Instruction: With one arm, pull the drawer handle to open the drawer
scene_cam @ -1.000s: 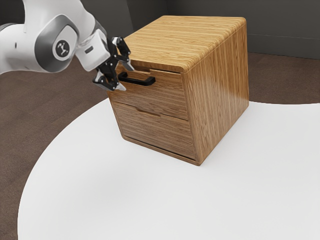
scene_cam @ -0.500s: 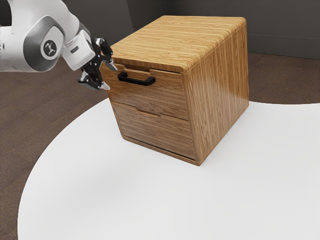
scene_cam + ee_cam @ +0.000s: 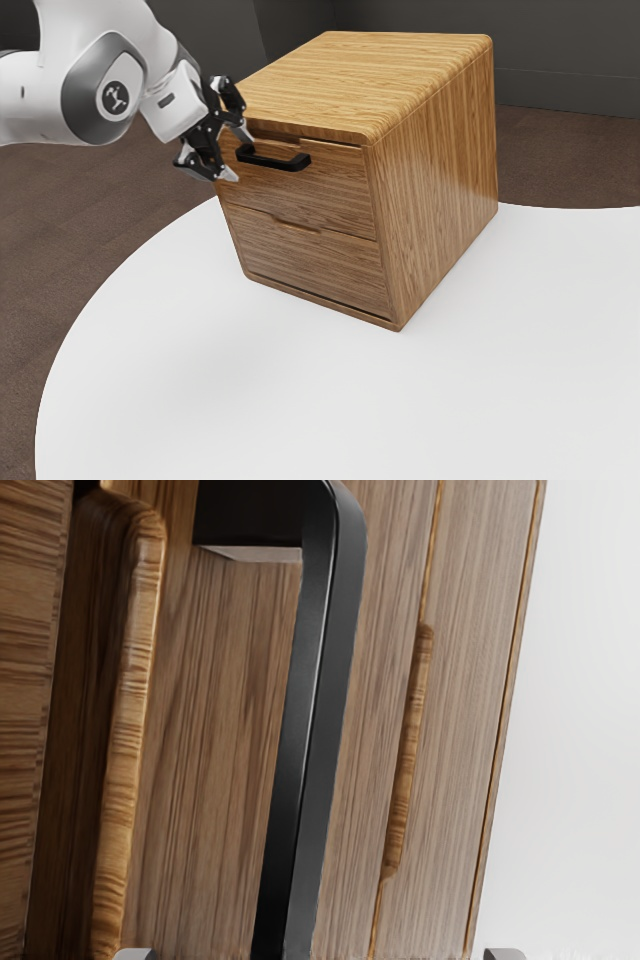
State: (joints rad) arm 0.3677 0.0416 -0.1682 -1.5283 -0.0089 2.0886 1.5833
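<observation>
At the upper left of the exterior view, our gripper [image 3: 236,152] is spread wide and grips nothing. Its fingertips flank the frame-left end of the black handle [image 3: 275,160]. The handle sits on the top drawer [image 3: 310,195], whose front is flush with the wooden cabinet [image 3: 430,170], mid-frame on the white table [image 3: 300,400].

The cabinet [image 3: 400,150] at centre frame is light wood with a bold streaked grain, smooth, with a soft sheen on its side panel. Its drawer handle [image 3: 273,158] is plain black with a satin finish. The table [image 3: 300,400] across the lower frame is smooth matt white. At upper left, the arm [image 3: 60,90] has a glossy white shell with grey caps, and the gripper [image 3: 236,152] is dull black.
</observation>
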